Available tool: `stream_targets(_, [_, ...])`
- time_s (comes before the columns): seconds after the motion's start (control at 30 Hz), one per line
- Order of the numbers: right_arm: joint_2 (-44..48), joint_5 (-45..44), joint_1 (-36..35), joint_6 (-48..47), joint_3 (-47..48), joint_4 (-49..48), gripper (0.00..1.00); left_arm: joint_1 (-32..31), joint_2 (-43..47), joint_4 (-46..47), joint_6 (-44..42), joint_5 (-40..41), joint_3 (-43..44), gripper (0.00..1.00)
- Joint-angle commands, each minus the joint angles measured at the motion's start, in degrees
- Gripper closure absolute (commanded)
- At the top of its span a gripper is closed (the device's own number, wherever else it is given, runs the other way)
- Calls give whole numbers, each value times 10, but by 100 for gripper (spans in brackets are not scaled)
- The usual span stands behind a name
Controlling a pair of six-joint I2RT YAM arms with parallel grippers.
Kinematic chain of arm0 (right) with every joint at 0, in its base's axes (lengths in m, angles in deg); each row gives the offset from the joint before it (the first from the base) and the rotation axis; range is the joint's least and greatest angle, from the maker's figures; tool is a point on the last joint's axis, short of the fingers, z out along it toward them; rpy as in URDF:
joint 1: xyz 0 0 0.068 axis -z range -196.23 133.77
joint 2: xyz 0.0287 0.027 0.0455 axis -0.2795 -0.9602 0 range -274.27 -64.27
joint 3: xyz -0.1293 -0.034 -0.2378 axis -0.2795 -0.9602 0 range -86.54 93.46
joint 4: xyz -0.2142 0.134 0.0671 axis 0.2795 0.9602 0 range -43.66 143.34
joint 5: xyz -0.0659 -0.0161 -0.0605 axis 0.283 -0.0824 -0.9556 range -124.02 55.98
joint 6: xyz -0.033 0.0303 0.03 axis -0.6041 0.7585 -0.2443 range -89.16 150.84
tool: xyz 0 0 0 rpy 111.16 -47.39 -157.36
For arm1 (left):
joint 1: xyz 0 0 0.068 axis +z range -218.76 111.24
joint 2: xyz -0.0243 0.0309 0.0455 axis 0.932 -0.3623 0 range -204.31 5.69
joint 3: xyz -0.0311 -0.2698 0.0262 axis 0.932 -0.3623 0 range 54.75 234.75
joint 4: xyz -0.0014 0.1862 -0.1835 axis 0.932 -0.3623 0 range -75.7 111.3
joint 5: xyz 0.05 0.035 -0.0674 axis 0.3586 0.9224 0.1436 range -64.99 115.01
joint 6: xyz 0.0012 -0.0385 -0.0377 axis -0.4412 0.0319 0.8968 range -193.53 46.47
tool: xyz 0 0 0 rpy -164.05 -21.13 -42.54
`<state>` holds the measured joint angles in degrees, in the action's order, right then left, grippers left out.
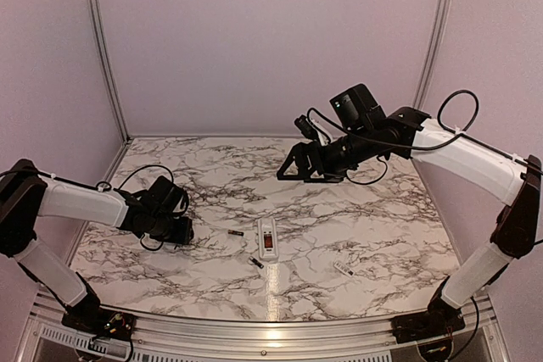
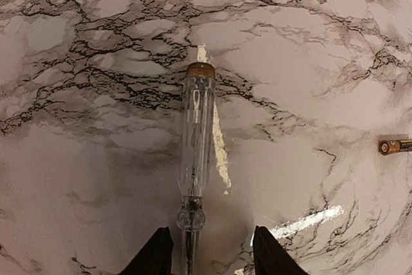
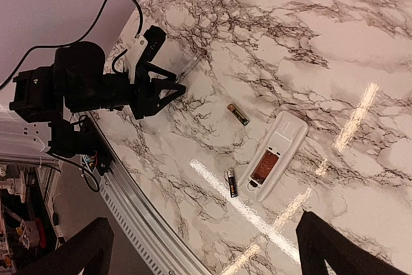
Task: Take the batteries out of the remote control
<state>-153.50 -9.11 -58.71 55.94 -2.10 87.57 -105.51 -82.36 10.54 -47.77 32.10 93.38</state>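
Note:
The white remote control [image 1: 268, 239] lies on the marble table [image 1: 356, 209] with its dark red recess facing up; it also shows in the right wrist view [image 3: 277, 156]. Two small dark batteries lie on the table beside it: one [image 1: 236, 232] [image 3: 237, 114] to its left, one [image 1: 255, 262] [image 3: 232, 183] near its front left corner. The first also shows in the left wrist view [image 2: 394, 147]. My left gripper [image 1: 182, 231] [image 2: 209, 252] is open, low over the table left of the batteries. My right gripper [image 1: 288, 171] [image 3: 206, 256] is open and empty, held high above the table behind the remote.
A screwdriver with a clear handle [image 2: 196, 140] [image 3: 190, 66] lies on the table with its thin shaft between my left fingers, which stand apart from it. A small white flat chip [image 1: 343, 269] lies right of the remote. The metal front rail [image 3: 138, 217] runs along the table edge.

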Motion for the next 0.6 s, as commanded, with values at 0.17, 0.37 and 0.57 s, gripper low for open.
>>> stream_targets(0.17, [19,-15,6,-13,5,14,1,3,93,-20,-9,40,1,13])
stream_targets(0.37, [25,-20,13,-18,14,18,2,3,168,-27,-43,87,6,1])
stream_targets(0.57, [30,-39,19,-33,24,25,2,9,233,-29,-101,137,13,1])
